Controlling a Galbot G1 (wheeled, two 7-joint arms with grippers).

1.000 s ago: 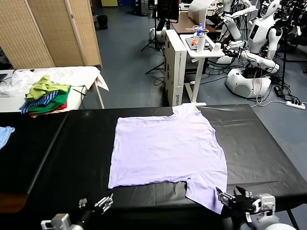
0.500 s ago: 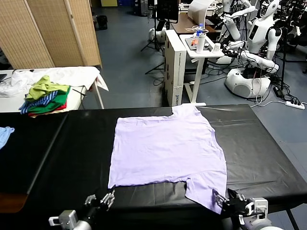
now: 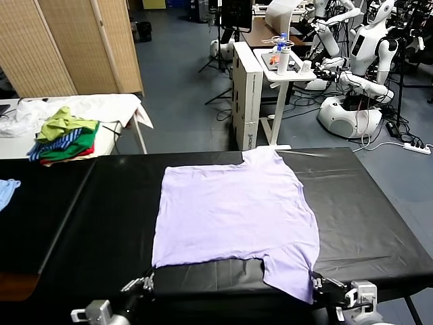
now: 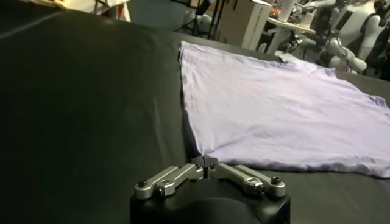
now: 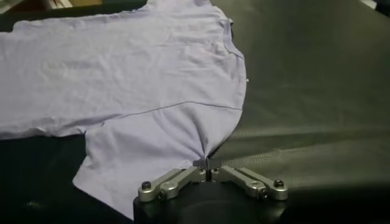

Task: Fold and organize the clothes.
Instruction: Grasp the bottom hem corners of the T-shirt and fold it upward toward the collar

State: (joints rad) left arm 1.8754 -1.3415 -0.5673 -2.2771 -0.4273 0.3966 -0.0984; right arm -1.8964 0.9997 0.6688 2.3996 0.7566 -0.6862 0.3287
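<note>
- The lavender T-shirt (image 3: 233,213) lies spread flat on the black desk (image 3: 81,217), roughly in the middle of it, with its collar towards the desk's right edge and one sleeve at the far edge
- Its other sleeve (image 5: 152,143) reaches the near edge of the desk, on the robot's right
- No print shows on the side that faces up; the fabric looks plain, with faint creases
- The right end effector (image 5: 207,163) is at the near right edge of the desk, its fingers pressed together on the edge of that near sleeve, where the cloth gathers into a small pucker
- The left end effector (image 4: 205,163) is at the near edge on the robot's left, fingers closed at the shirt's near hem corner (image 4: 198,146); the wrist view does not show clearly whether cloth is pinched between them
- A light blue cloth (image 3: 5,189) lies at the far left end of the desk, well apart from the shirt
- Behind the desk, to the left, a white table (image 3: 115,105) holds a pile of green, yellow and striped garments (image 3: 64,135)
- Farther back stand a woven folding screen (image 3: 81,44), a white stand (image 3: 281,68) with small items on top, and several white robots (image 3: 362,74)
</note>
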